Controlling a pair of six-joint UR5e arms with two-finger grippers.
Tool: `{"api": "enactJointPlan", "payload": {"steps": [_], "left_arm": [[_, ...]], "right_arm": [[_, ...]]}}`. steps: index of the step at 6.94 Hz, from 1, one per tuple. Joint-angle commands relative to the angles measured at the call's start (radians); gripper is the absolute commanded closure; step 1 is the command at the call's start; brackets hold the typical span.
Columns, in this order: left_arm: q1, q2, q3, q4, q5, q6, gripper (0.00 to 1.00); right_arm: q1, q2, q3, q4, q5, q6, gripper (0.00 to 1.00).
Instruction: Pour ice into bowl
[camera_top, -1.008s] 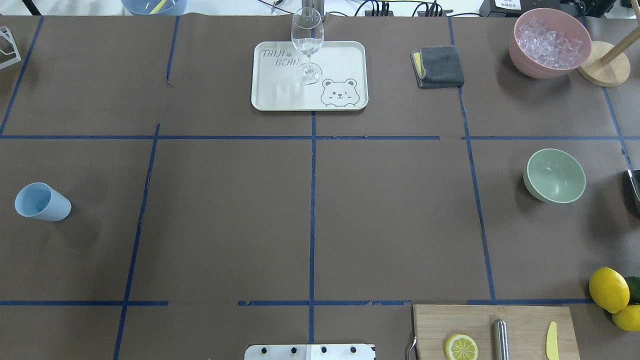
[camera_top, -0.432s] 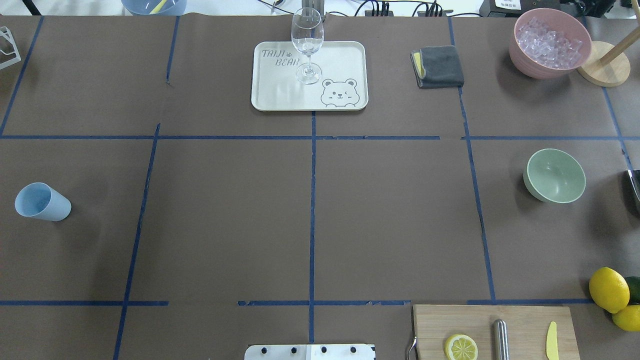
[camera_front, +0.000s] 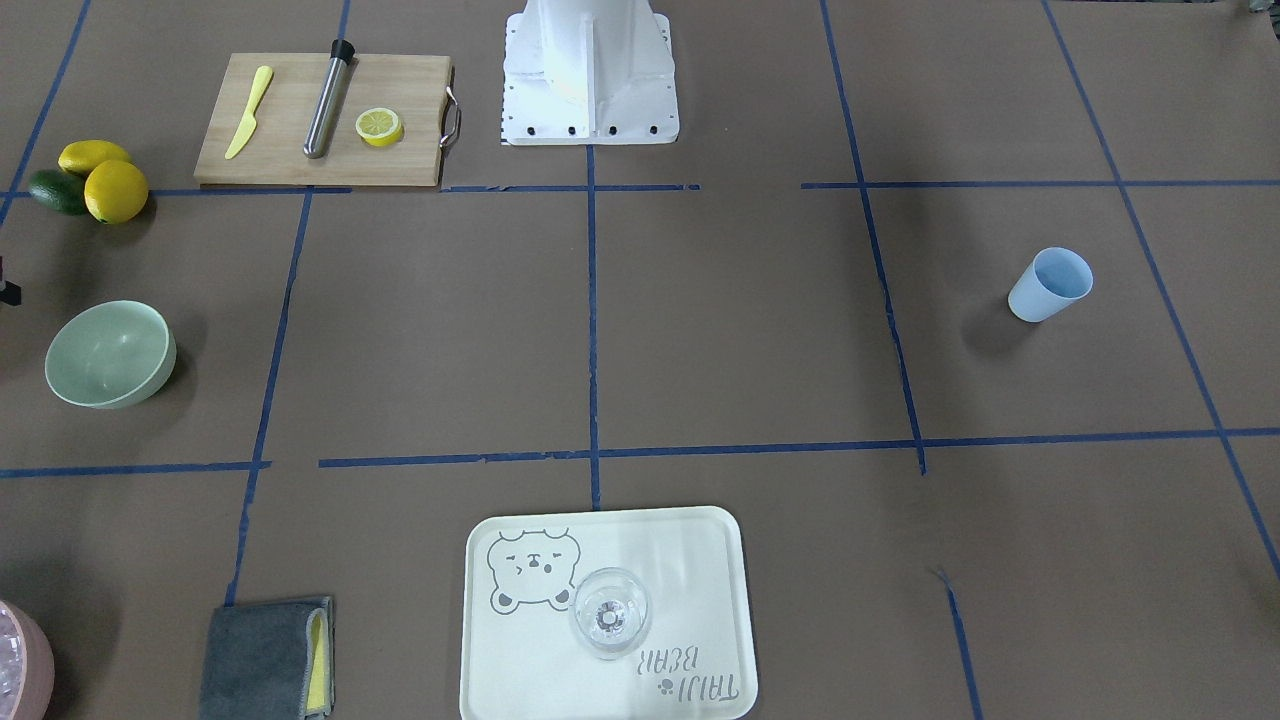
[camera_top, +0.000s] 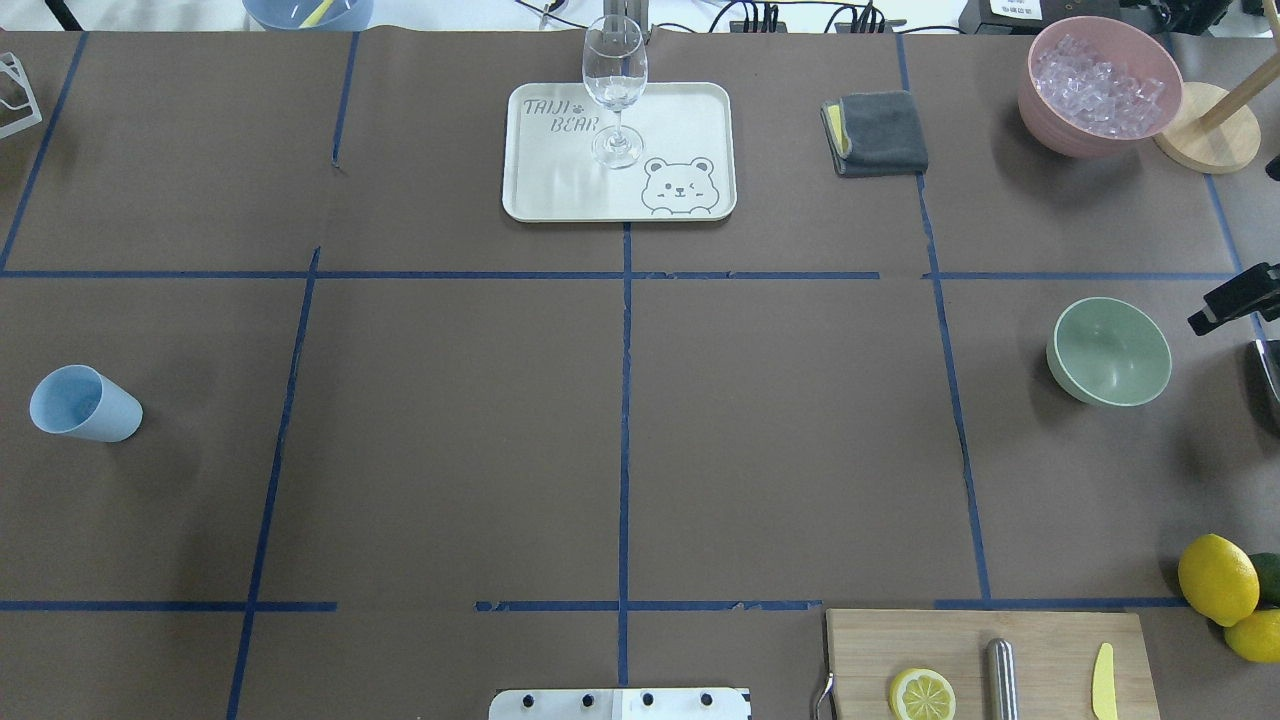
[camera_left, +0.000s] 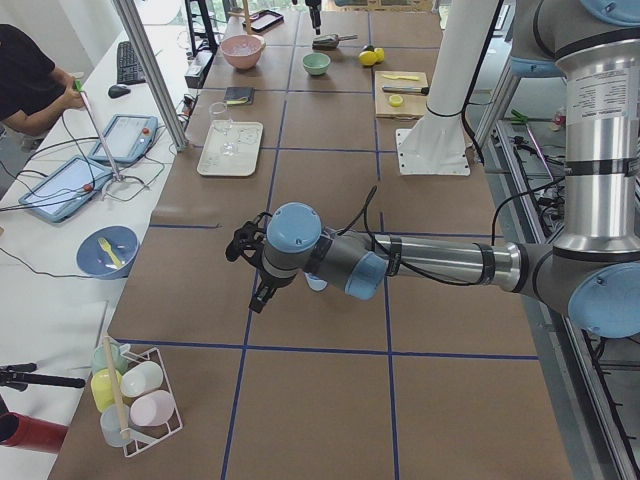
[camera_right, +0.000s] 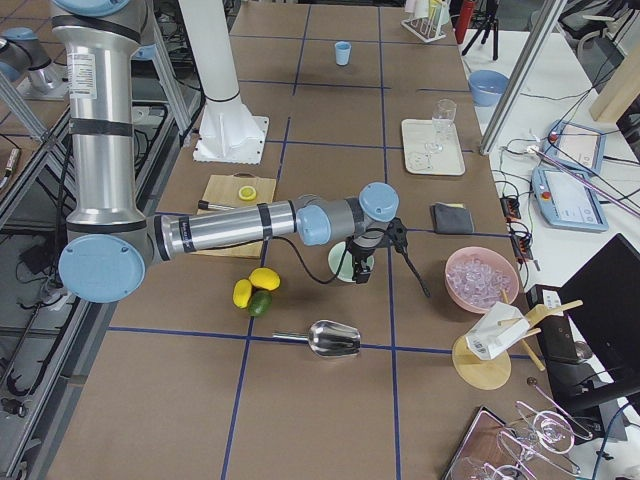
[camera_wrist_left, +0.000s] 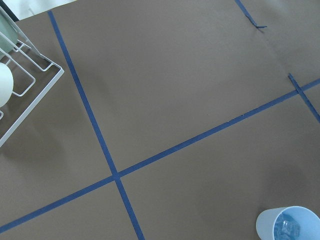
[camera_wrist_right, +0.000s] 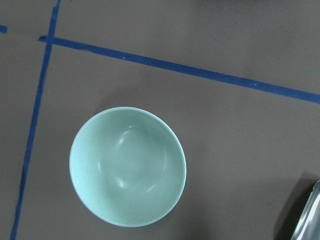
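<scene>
Seen from across the table, the mint-green bowl (camera_front: 110, 353) sits upright near the left edge. It is well apart from the blue cup (camera_front: 1050, 284), which stands far over on the right. A pink container (camera_front: 25, 665) of clear cubes peeks in at the bottom left corner, and a wine glass (camera_front: 610, 612) stands on a bear-printed tray (camera_front: 690, 570). In the overhead view the bowl lies on the right side, with the pink container beyond it by the far edge. A dark piece of the right arm (camera_top: 1238, 298) pokes in near the bowl at the frame's edge. From the table's left end, the near arm's left gripper (camera_left: 260, 288) hangs high over the brown table; I cannot tell whether its jaws are apart or together. From the right end, the right gripper (camera_right: 360, 270) hangs over the bowl's near side, and a metal scoop (camera_right: 330, 338) lies nearer the camera. Its jaws cannot be made out either. The left wrist camera catches the blue cup in its bottom right corner, with the ice (camera_wrist_left: 285, 227) showing as a few glassy cubes at the cup's bottom. The right wrist camera looks straight down into the empty bowl.
</scene>
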Motion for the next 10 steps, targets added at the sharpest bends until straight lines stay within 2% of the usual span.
{"api": "enactJointPlan", "payload": {"steps": [1,2,3,4,6,8,10], "left_arm": [[0.001,0.005,-0.004,-0.001,-0.001,-0.024,0.00],[0.001,0.005,-0.005,-0.001,-0.003,-0.027,0.00],[0.001,0.005,-0.005,-0.002,-0.003,-0.036,0.00],[0.001,0.005,-0.007,-0.002,-0.003,-0.036,0.00],[0.001,0.005,-0.007,-0.001,-0.010,-0.039,0.00],[0.001,0.006,-0.007,-0.001,-0.030,-0.039,0.00],[0.001,0.006,-0.005,-0.001,-0.038,-0.039,0.00]], "right_arm": [[-0.086,0.009,-0.173,0.291,-0.089,0.198,0.00],[-0.120,0.013,-0.256,0.490,-0.091,0.379,0.00],[-0.150,0.013,-0.300,0.615,-0.092,0.484,0.00],[-0.154,0.013,-0.303,0.630,-0.094,0.488,0.03],[-0.154,0.006,-0.300,0.630,-0.097,0.478,1.00],[-0.154,0.004,-0.273,0.628,-0.086,0.488,1.00],[-0.151,-0.002,-0.196,0.593,-0.081,0.491,1.00]]}}
